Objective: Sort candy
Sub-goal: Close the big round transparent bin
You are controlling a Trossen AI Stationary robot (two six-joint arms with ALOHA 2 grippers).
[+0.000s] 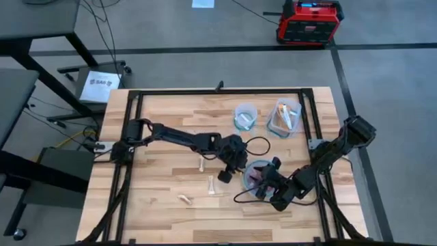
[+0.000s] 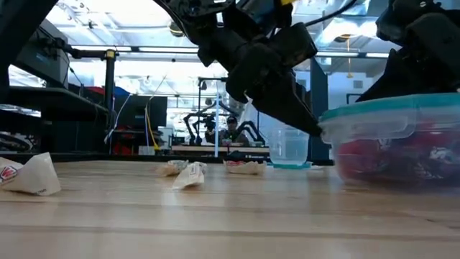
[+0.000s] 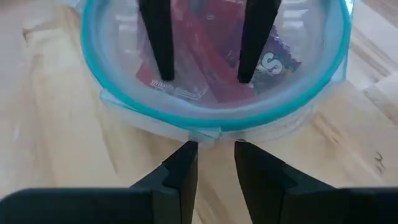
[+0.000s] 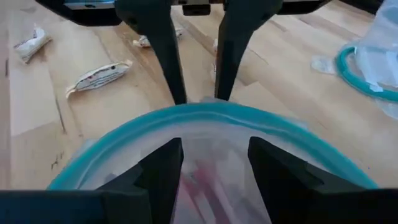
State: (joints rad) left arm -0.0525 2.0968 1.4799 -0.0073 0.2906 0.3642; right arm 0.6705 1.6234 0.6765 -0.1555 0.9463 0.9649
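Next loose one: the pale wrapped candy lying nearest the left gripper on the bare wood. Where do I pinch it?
Pinch the pale candy across its narrow middle, coming straight down. It lies flat with clear wood around it, its twisted ends pointing toward and away from the table's front edge, so set the left gripper's fingers across that line.

We see two matte black jointed arms, built of boxy segments. A loose black cable (image 1: 256, 145) loops just behind the left pincer (image 1: 237, 166); another trails beside the right pincer (image 1: 265, 180). Each pincer carries two flat, tapering black fingers (image 3: 181, 180).

container (image 2: 402, 140) cut off, candy (image 2: 392, 160) blurred
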